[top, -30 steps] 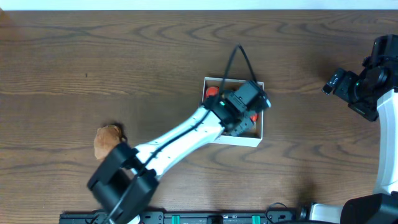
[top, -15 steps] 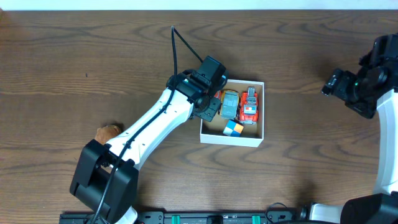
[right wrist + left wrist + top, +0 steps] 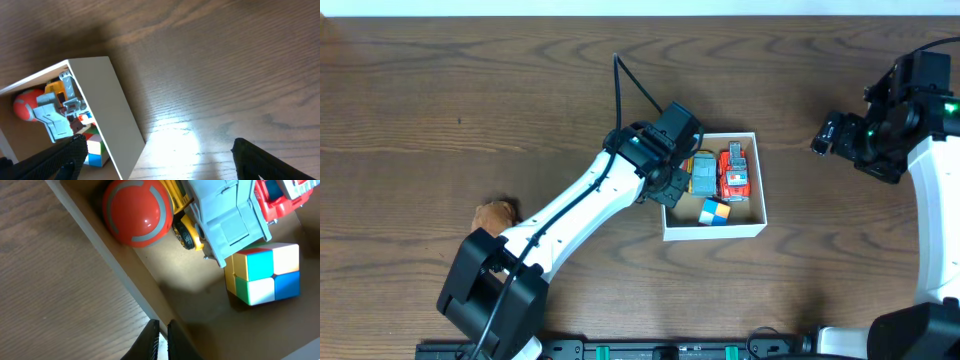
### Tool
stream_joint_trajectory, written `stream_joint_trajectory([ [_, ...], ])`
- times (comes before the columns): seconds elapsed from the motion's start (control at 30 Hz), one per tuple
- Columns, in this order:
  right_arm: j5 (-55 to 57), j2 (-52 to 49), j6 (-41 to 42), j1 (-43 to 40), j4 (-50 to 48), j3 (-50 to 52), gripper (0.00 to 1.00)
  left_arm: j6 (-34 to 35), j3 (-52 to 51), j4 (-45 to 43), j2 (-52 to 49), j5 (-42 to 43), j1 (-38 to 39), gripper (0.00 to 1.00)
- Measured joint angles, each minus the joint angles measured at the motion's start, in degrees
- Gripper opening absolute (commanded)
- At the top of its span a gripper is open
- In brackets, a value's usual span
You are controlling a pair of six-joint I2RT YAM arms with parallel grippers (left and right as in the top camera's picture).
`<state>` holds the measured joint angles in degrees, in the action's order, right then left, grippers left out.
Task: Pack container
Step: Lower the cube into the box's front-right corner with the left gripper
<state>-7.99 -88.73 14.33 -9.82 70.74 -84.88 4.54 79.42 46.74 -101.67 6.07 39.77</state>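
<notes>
The container [image 3: 715,232], a white-walled box with a tan bottom, sits at mid-table. It holds a grey truck [image 3: 704,175], a red truck [image 3: 735,172] and a colour cube [image 3: 715,211]. My left gripper [image 3: 665,187] is at its left wall. In the left wrist view the fingers [image 3: 162,340] are shut on that thin wall [image 3: 115,265], with an orange ball [image 3: 137,212], the grey truck [image 3: 227,220] and the cube [image 3: 262,272] inside. My right gripper [image 3: 830,135] is open and empty, right of the container; its view shows the container's wall [image 3: 120,110].
A brown plush toy [image 3: 495,213] lies on the table at the left, beside the left arm's base. The wooden table [image 3: 440,120] extends around the container. The table's far edge runs along the top.
My left gripper left the inside of the container, came to its left wall and closed on it. The container has shifted a little right and forward. The right arm moved slightly left.
</notes>
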Motion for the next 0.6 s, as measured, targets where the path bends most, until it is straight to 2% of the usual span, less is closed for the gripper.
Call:
stream_joint_trajectory([
  [0.07, 0.0, -0.3, 0.0, 0.0, 0.2, 0.0, 0.96, 0.0, 0.0, 0.0, 0.0, -0.1, 0.0, 0.13],
  [0.13, 0.0, -0.6, -0.3, 0.0, 0.2, 0.0, 0.96, 0.0, 0.0, 0.1, 0.1, -0.7, 0.0, 0.22],
  [0.2, 0.0, -0.9, -0.4, 0.0, 0.2, 0.0, 0.96, 0.1, 0.0, 0.2, 0.1, -1.7, 0.1, 0.26],
  [0.4, 0.0, -2.0, -0.6, 0.0, 0.2, 0.0, 0.93, 0.2, 0.0, 0.4, 3.8, -3.7, 0.3, 0.27],
  [0.5, 0.0, -2.8, -0.9, 0.1, 0.2, 0.0, 0.88, 0.2, 0.0, 0.6, 6.5, -4.0, 1.2, 0.27],
  [0.6, 0.1, -4.0, -1.2, 0.1, 0.2, 0.0, 0.74, 0.2, 0.0, 0.6, 8.1, -3.7, 3.5, 0.24],
])
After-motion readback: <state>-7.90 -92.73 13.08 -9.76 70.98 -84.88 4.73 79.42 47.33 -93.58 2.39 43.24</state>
